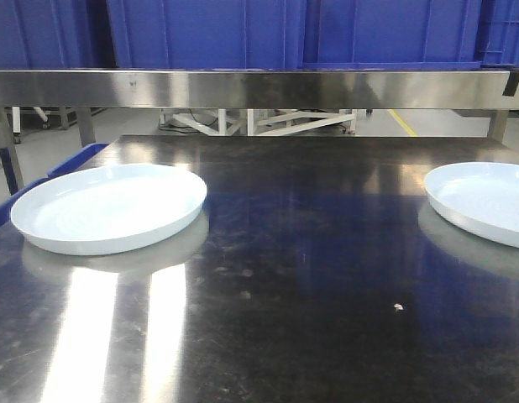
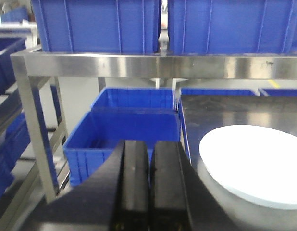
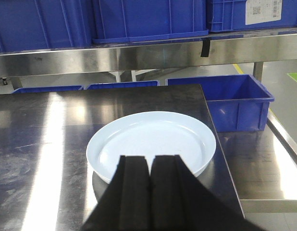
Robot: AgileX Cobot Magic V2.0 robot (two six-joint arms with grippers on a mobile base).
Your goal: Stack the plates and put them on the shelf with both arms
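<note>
Showing the start of the stacking step, with neither plate picked up. Left gripper (image 2: 150, 149): fingers pressed together with nothing between them. Its wrist view puts the left plate (image 1: 108, 207) at 3 o'clock of the fingertips, lying flat on the tabletop (image 1: 310, 277) near the table's left edge. Right gripper (image 3: 149, 161): fingers also closed and empty, with the right plate (image 1: 486, 201) at 12 o'clock just past the fingertips. In the front view the plates lie well apart at 9 and 3 o'clock, the right one cut by the frame. The shelf (image 1: 259, 88) rail spans 12 o'clock and carries blue crates (image 1: 209, 34). To do this step well, I judge that I must first spread the fingers. I would then come in low at the near rim, so one finger slips under the upturned lip and the other lands inside. The glaze looks slippery, so I would grip firmly, lift level and stay clear of the rail.
</note>
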